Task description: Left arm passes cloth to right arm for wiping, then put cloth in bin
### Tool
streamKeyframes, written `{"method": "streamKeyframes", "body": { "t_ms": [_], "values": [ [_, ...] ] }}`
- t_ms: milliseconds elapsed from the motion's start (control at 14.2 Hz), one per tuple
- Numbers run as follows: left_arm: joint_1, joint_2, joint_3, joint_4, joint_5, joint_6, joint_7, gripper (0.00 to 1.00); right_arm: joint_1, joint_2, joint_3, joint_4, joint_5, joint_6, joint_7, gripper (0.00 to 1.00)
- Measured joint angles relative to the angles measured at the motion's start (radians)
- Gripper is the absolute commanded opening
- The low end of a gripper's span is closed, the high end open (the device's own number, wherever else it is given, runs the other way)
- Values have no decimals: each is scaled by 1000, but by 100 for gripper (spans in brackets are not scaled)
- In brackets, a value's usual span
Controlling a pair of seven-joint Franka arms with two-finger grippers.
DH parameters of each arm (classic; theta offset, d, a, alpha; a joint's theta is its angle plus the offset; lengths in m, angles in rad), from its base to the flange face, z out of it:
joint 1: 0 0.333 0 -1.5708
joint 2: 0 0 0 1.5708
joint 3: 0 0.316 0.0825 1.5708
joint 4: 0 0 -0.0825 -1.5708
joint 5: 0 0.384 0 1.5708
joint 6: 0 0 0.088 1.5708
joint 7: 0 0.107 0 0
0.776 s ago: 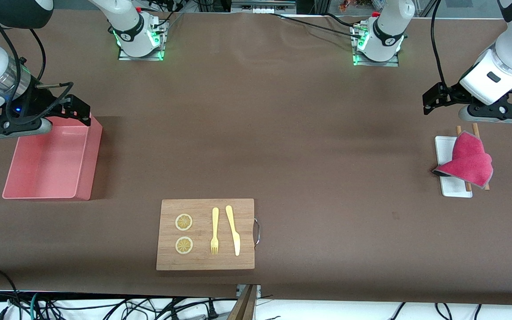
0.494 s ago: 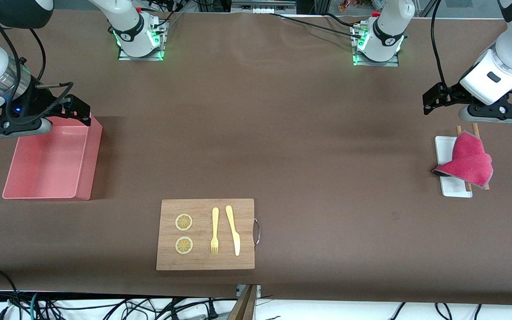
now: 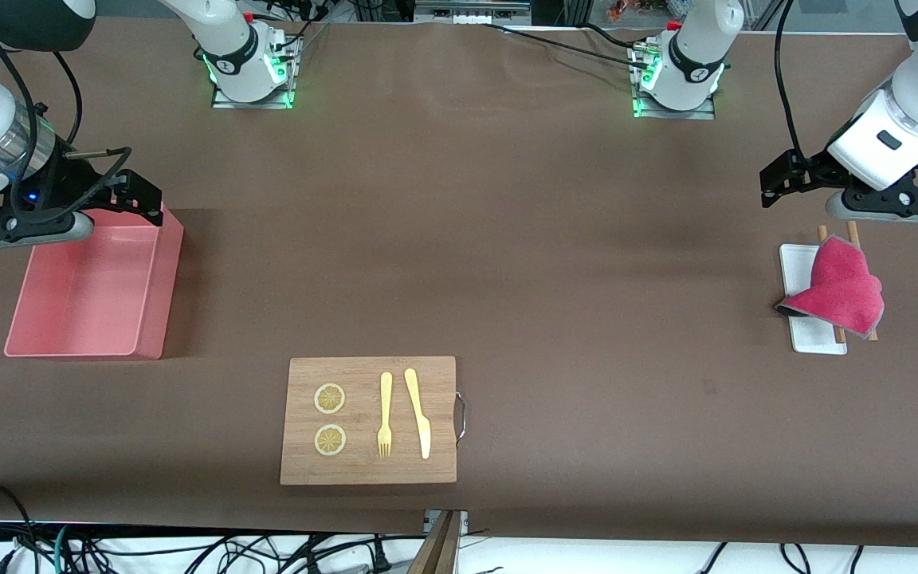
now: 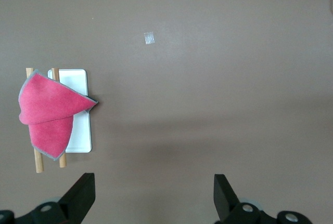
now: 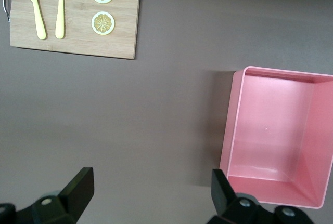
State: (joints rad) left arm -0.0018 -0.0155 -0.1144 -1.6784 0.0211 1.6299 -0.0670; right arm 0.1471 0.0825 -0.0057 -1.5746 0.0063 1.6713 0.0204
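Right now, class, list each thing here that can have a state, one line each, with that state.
cloth: folded, draped over the white tray and two wooden sticks, not held
bin: upright, empty
left pincer: open, empty, above the table near the cloth
right pincer: open, empty, beside the bin

Crimson cloth [image 3: 837, 288] lies folded on a white tray; pink bin [image 3: 84, 291] seemingly empty.

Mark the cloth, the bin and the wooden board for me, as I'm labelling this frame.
cloth [image 3: 840, 291], front view, middle of its crimson face.
bin [image 3: 158, 275], front view, its upright wall toward the board.
wooden board [image 3: 363, 470], front view, bare strip near the camera-side edge.
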Motion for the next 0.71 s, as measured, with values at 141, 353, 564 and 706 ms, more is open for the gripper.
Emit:
{"method": "streamKeyframes", "body": {
  "t_ms": [141, 353, 564, 706],
  "values": [
    [0, 12, 0, 9, 0, 0, 0, 100, 0, 0, 0, 0, 0, 0, 0, 100],
    [1, 16, 1, 10, 0, -5, 0, 100, 0, 0, 0, 0, 0, 0, 0, 100],
    [7, 28, 4, 10, 5, -11, 0, 100, 0, 0, 0, 0, 0, 0, 0, 100],
    [31, 43, 7, 12, 6, -12, 0, 100, 0, 0, 0, 0, 0, 0, 0, 100]
  ]
}}
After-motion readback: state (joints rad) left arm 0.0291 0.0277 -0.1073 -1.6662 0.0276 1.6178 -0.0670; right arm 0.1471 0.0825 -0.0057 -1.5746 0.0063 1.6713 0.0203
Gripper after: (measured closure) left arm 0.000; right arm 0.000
